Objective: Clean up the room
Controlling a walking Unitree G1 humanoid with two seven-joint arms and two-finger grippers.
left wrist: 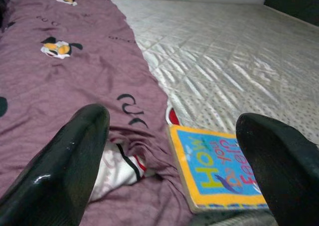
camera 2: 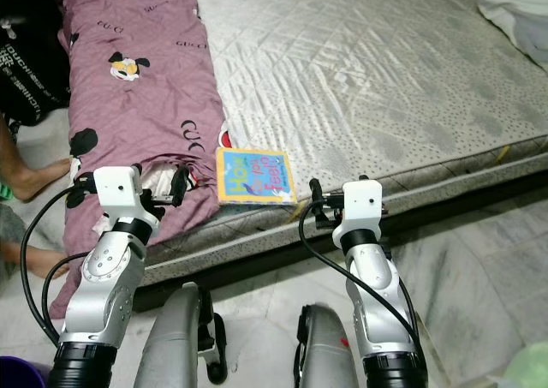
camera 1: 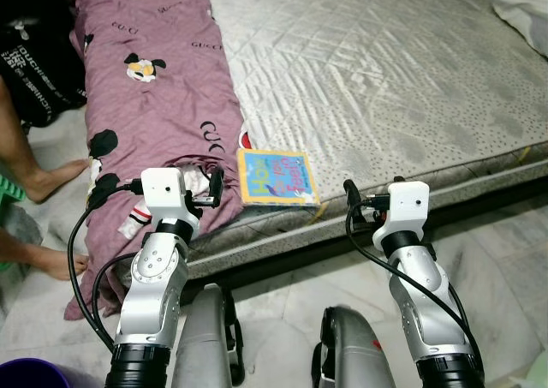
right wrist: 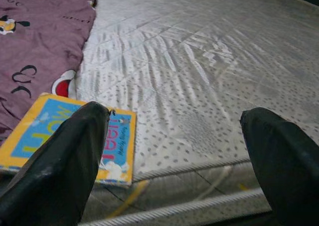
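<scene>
- Picture book point(camera 1: 275, 177) with a yellow border and blue cover lies flat on the near edge of the mattress point(camera 1: 385, 71), one side just beside the purple blanket.
- We see the purple blanket point(camera 1: 158, 88), printed with cartoon figures and dark lettering, running in a long strip down the left side of the mattress and hanging over its near edge toward the floor.
- We see a piece of white cloth with a red and black stripe point(left wrist: 117, 168) tucked in the blanket's folds, close to the book.
- Our left gripper point(left wrist: 174, 171) hangs above the blanket's near end, its two black fingers spread wide and holding nothing; the book's corner lies between them in the wrist view.
- Our right gripper point(right wrist: 174, 166) hangs over the mattress's near edge, to the right of the book, fingers likewise spread wide and empty.
- We see the grey quilted mattress sitting low on a pale marble floor point(camera 1: 505, 259).
- White bedding point(camera 1: 524, 11) is bunched at the far right corner of the mattress.
- A person's bare foot point(camera 1: 53, 180) rests on the floor to the left, beside the blanket.
</scene>
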